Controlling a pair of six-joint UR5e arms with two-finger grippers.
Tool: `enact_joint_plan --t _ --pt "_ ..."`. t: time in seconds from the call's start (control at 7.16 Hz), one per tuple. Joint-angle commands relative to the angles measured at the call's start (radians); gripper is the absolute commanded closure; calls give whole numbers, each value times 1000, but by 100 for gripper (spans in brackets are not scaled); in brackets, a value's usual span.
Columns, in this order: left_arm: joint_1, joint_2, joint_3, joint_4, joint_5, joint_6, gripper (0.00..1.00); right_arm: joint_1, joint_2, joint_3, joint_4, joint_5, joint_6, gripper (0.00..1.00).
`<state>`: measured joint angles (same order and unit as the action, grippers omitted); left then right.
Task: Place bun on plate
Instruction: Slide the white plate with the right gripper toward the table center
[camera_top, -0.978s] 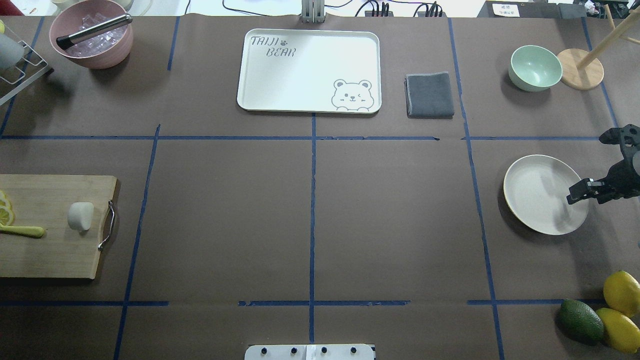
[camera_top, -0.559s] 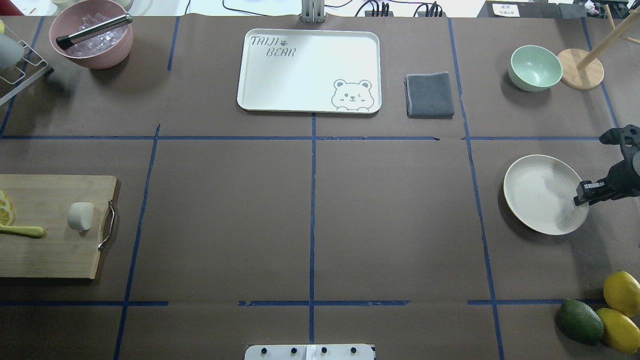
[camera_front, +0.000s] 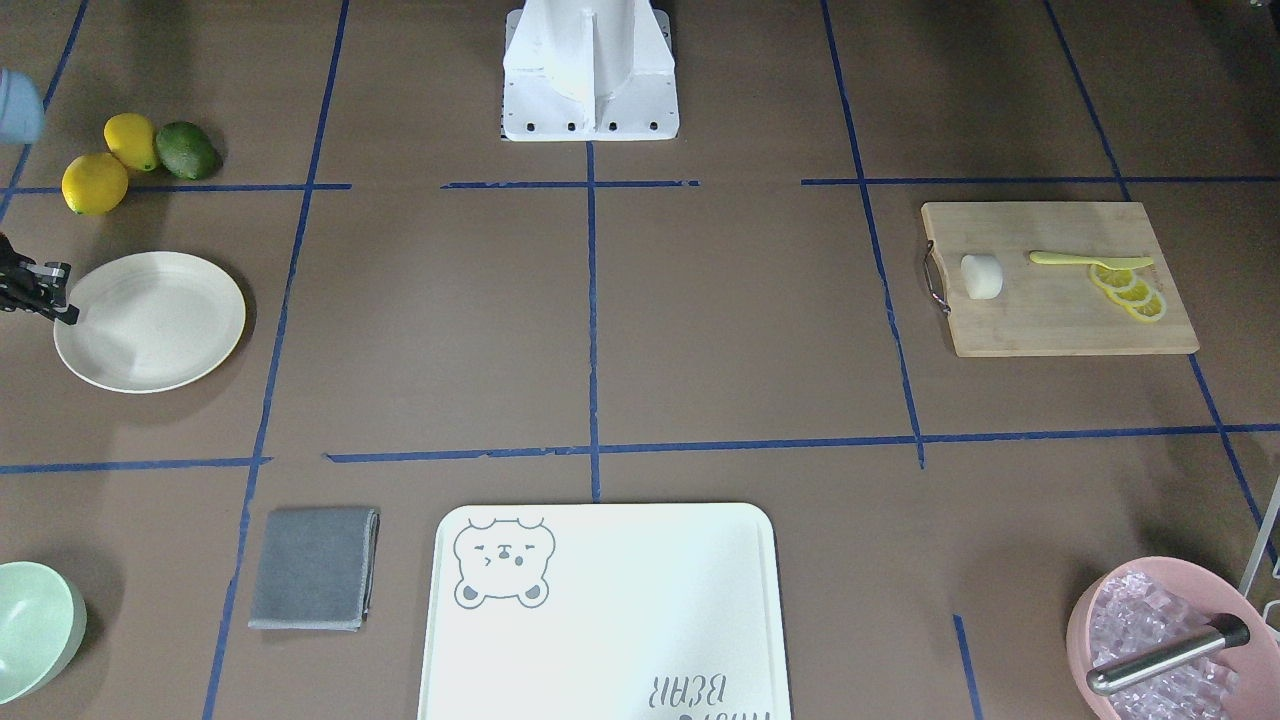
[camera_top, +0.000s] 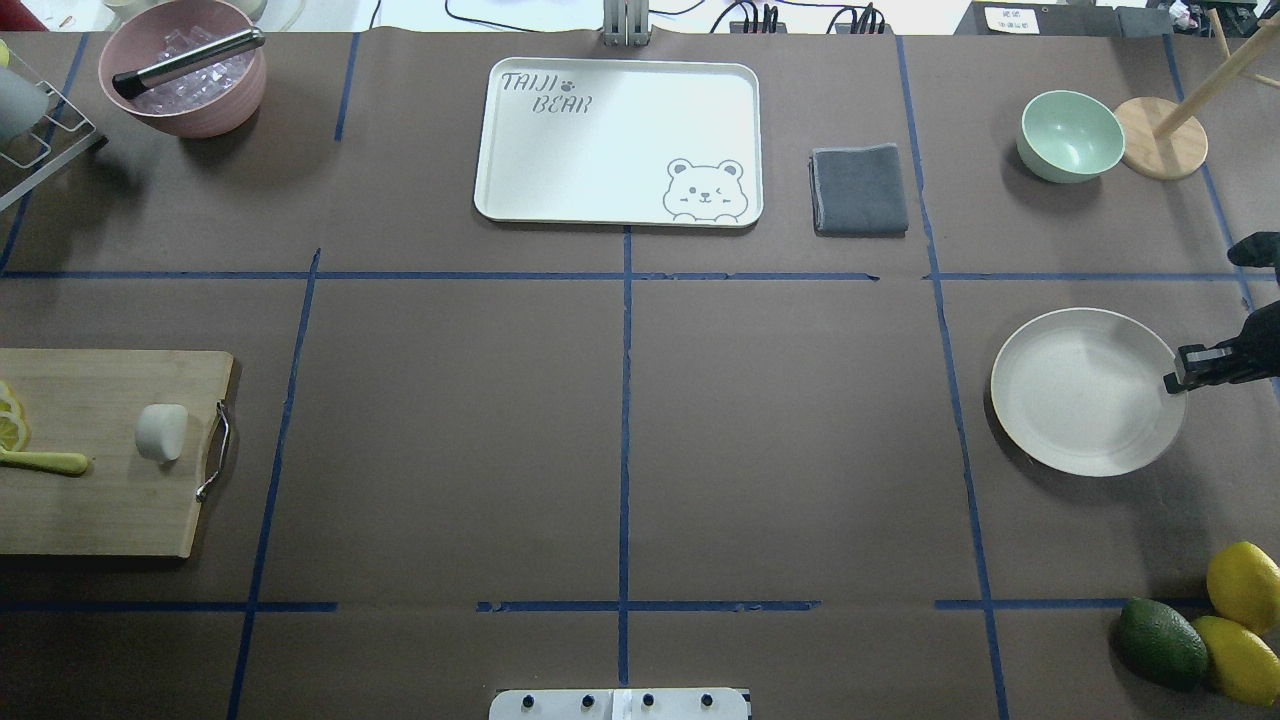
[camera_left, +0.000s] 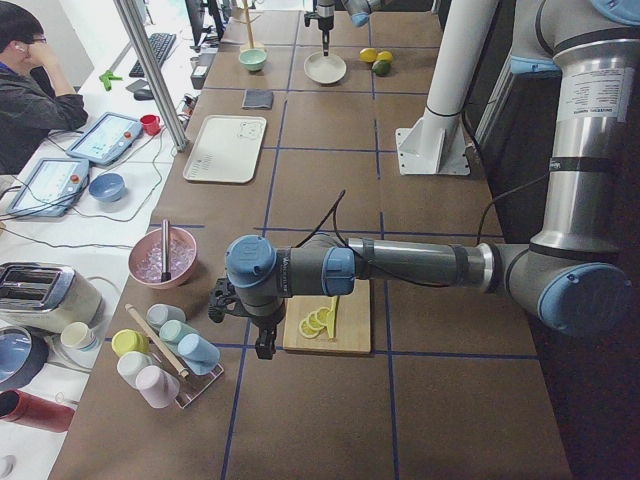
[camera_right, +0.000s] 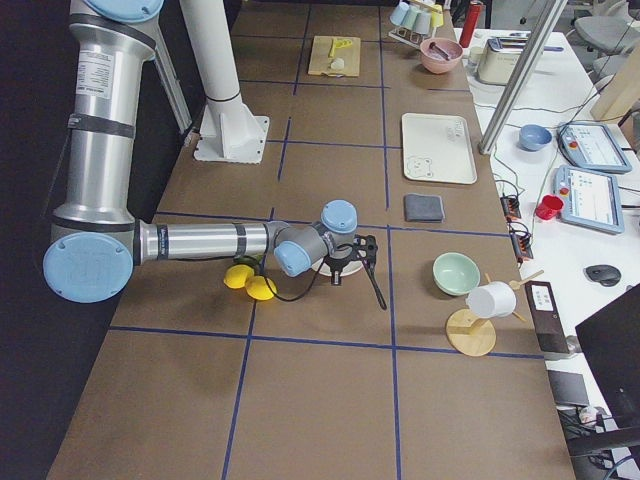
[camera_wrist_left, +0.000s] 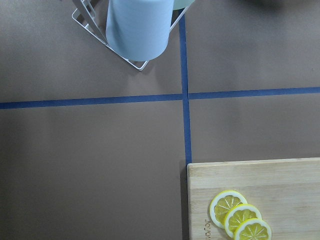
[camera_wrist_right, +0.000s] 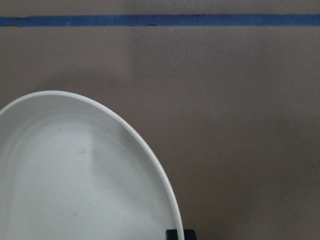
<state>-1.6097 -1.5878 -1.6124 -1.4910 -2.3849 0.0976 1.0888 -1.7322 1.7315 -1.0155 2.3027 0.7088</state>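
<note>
Round cream-white plate (camera_top: 1088, 392) has lifted a touch off the table since a second ago, and the right gripper (camera_top: 1186, 368) has hold of its outer rim. One black fingertip sits right at that rim, and the jaws are closed on it. The small white soft bun (camera_top: 161, 432) is over on the wooden cutting board (camera_top: 100, 500), beside its metal handle (camera_top: 215, 450) and well apart from the plate. The left gripper (camera_left: 255, 330) hangs just off the board's end near the yellow lemon slices (camera_wrist_left: 240, 222). I can't tell how its jaws stand.
</note>
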Motion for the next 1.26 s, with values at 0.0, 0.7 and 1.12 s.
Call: enact_joint_plan --t 0.0,0.7,1.12 --pt "-1 3 -17 0 1 -3 0 69 41 111 0 127 142 100" --pt "1 5 -15 0 0 -1 0 -267 483 47 -18 -85 678 100" --pt "-1 6 -15 0 0 -1 0 -484 637 -44 -73 -312 830 100"
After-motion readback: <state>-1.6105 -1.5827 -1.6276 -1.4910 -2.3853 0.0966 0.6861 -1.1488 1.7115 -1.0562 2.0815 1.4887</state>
